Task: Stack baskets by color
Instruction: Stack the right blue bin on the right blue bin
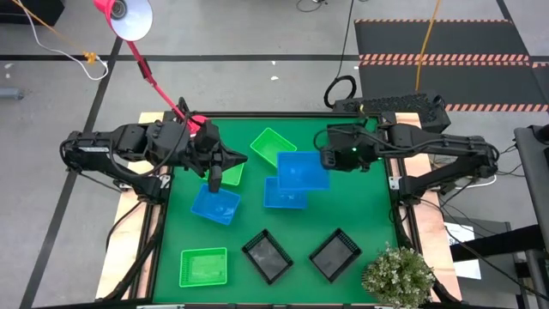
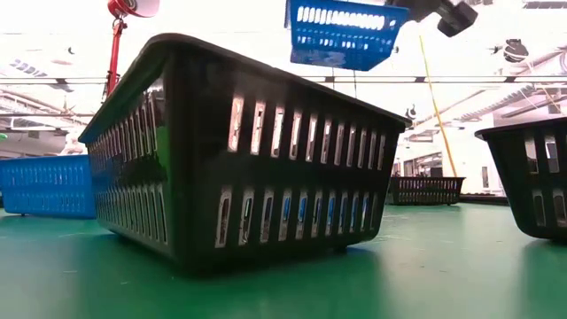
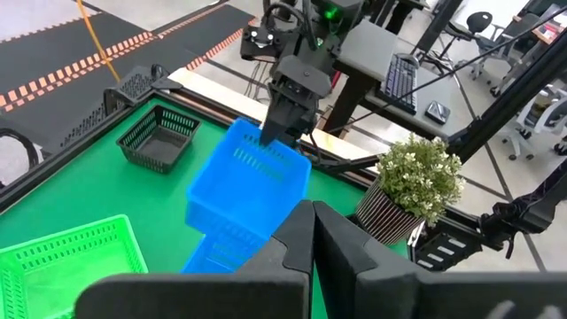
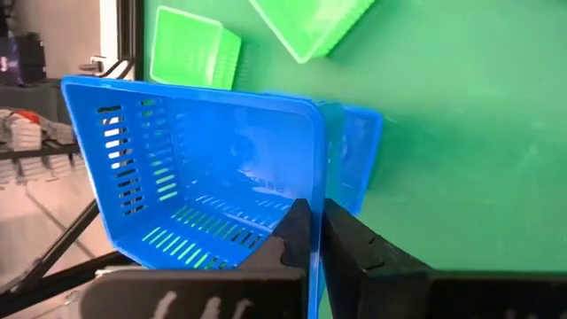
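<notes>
Black basket (image 2: pixel 239 151) nearest, right gripper (image 4: pixel 310 232) clamped on raised blue basket (image 1: pixel 302 170) rim, left gripper (image 1: pixel 214 178) closed, empty, over a green basket (image 1: pixel 215 206).

Even, bright overhead light fills the scene, and the green table mat (image 1: pixel 360 215) shows only soft, short shadows under the baskets. In the low view the room behind is washed out to near white, leaving the nearest black basket (image 2: pixel 248 151) a dark, backlit shape, perhaps slightly soft at its closest edge.
</notes>
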Controlling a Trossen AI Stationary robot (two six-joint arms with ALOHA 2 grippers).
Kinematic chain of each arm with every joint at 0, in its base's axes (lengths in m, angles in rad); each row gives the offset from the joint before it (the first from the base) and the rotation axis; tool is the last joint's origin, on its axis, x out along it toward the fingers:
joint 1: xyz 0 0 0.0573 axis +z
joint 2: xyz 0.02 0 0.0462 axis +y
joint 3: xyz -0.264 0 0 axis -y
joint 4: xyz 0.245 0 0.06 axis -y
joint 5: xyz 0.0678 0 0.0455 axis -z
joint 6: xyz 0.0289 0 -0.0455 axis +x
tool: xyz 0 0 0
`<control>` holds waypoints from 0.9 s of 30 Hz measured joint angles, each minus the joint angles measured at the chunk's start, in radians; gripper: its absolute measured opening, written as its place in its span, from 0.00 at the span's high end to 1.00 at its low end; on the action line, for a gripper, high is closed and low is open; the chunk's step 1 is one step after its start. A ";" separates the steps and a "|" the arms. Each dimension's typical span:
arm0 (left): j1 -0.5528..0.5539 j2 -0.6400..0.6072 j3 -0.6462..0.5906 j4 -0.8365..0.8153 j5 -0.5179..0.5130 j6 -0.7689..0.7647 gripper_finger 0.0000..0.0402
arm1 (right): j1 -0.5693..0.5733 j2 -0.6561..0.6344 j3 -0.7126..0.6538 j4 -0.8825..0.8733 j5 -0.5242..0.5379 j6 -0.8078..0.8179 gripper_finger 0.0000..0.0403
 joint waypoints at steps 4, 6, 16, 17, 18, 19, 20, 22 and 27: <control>0.000 0.000 0.000 0.000 0.000 -0.007 0.98 | 0.000 0.052 0.033 0.017 0.005 -0.026 0.99; 0.000 0.000 0.000 0.000 0.000 -0.007 0.98 | 0.000 0.070 0.033 0.043 0.006 -0.028 0.99; 0.000 0.000 0.000 0.000 0.000 -0.010 0.98 | 0.000 0.156 0.033 0.126 0.007 -0.062 0.99; 0.000 0.000 0.000 0.000 0.000 -0.010 0.98 | 0.000 0.166 0.033 0.133 0.007 -0.065 0.99; 0.000 0.000 0.000 0.000 0.000 -0.010 0.98 | 0.000 0.173 0.033 0.145 0.007 -0.067 0.99; 0.000 0.000 0.000 0.000 0.000 -0.010 0.98 | 0.000 0.179 0.033 0.153 0.006 -0.073 0.99; 0.000 0.000 0.000 0.000 0.000 -0.010 0.98 | 0.000 0.186 0.033 0.156 0.003 -0.078 0.99; 0.000 0.000 0.000 0.000 0.000 -0.010 0.98 | 0.000 0.196 0.033 0.162 0.001 -0.081 0.99; 0.000 0.000 0.000 0.000 0.000 -0.014 0.98 | 0.000 0.203 0.021 0.164 0.003 -0.084 0.99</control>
